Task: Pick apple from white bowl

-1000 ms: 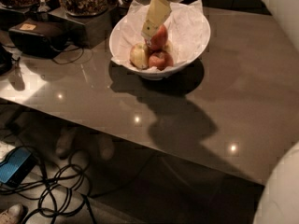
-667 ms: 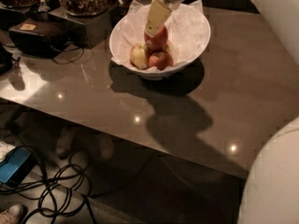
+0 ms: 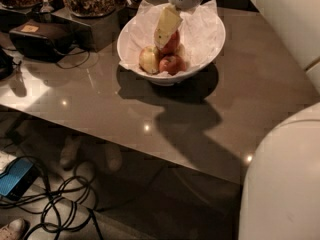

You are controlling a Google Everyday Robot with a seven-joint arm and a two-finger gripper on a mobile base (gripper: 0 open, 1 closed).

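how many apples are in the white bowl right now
3. A yellow-green apple at the left of the white bowl, a smaller red apple beside it, and the apple behind them, under the gripper. The gripper may hide others.

I can read no text, label or number anywhere. My tool (image 3: pixel 165 31) hangs over the white bowl (image 3: pixel 212 46) at the top centre of the frame, and it bears no marking.

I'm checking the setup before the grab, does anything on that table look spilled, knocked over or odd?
Nothing stands out. The white bowl sits upright on the table, the apple and two others inside on the paper. The claw is above the bowl.
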